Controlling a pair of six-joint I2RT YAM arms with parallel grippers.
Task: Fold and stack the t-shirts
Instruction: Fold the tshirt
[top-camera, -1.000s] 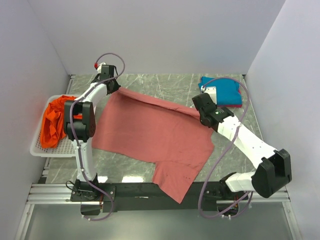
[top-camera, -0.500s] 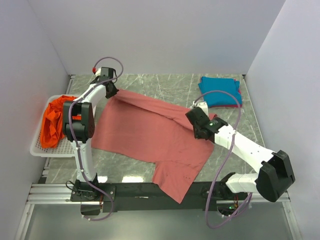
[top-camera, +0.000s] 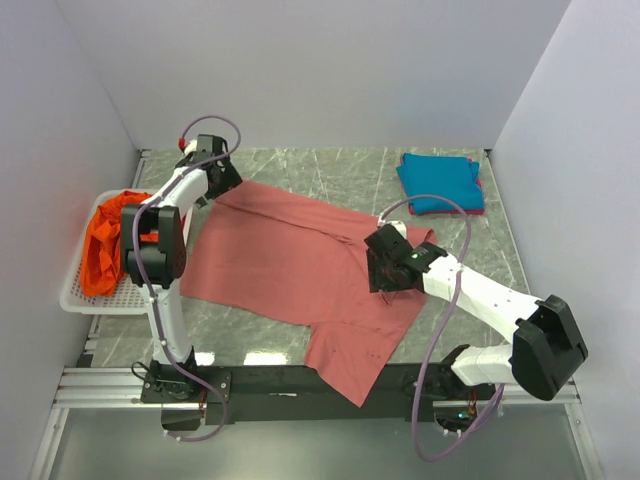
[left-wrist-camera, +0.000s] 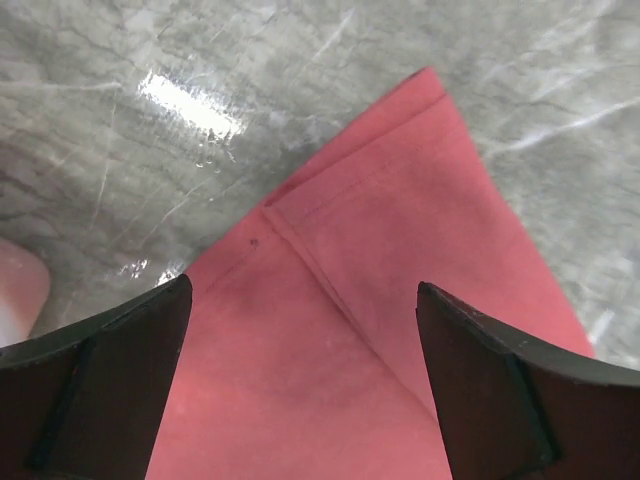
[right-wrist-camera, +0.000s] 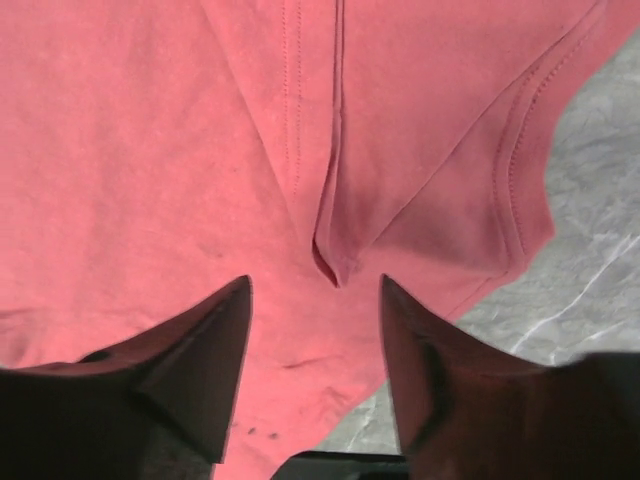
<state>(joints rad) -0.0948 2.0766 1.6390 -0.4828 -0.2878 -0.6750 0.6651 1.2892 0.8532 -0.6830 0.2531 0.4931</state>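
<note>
Left fingers (left-wrist-camera: 100, 390) and right fingers (right-wrist-camera: 180, 370) gape above the salmon-red t-shirt (top-camera: 290, 260).

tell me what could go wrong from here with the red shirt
1. One part of the red shirt hangs over the near edge of the table; a pull could drag it off or snag it on the black rail.
2. A pleat lies under the open right gripper; folding now may press it in.
</note>
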